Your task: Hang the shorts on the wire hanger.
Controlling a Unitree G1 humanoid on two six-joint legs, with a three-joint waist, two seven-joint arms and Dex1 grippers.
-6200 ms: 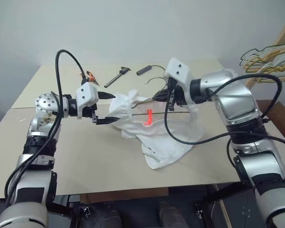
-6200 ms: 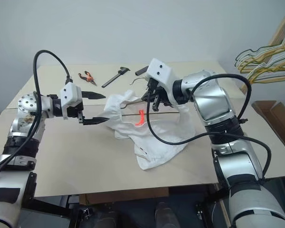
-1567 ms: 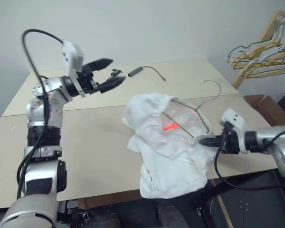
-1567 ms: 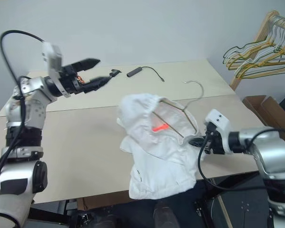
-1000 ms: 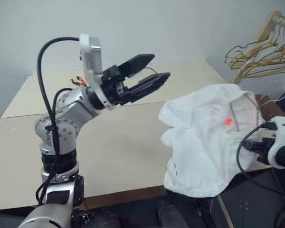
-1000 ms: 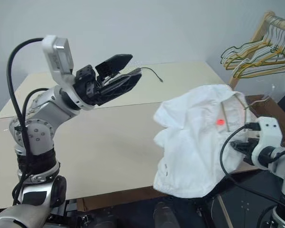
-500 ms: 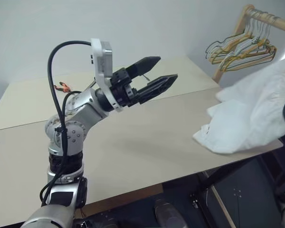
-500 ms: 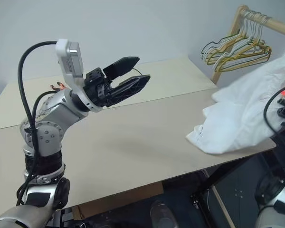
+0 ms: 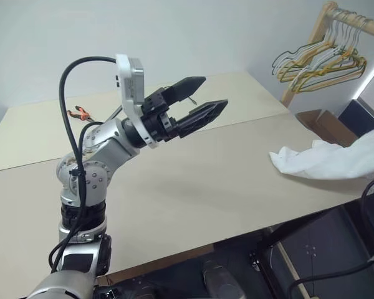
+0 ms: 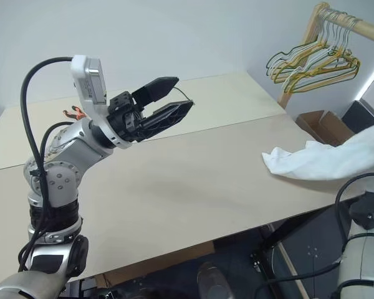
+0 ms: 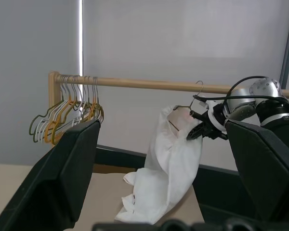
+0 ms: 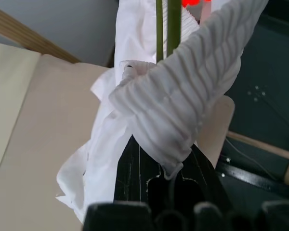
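The right hand (image 11: 198, 129) is clamped shut on the wire hanger (image 11: 183, 111), which already carries the shorts (image 11: 171, 168). It holds them up off the worktop's (image 9: 193, 180) right edge, just below the wooden rail (image 11: 173, 86). The hanger's hook reaches up over the rail. In the head views the shorts sit at about three o'clock, with only their lower hem trailing on the worktop corner. The left hand (image 9: 199, 103) hovers over the worktop's middle with its fingers spread wide and empty, well apart from the cloth.

The risks, as I judge them:
- The shorts look bunched to one side of the wire, so a quick swing could slide them off.
- The grip takes in both wire and a ribbed fold of cloth (image 12: 192, 82), so the hanger could twist in the hand.
- The dragging hem could snag on the worktop edge as the arm rises.
- The hook could miss the rail or tangle with the bunch of yellowish hangers (image 11: 67, 113) at its far end.

A second ago the shorts hung as a full bundle over the worktop's right corner. Now most of the cloth has gone up and outward past the edge, and the left hand has kept its raised, open pose.
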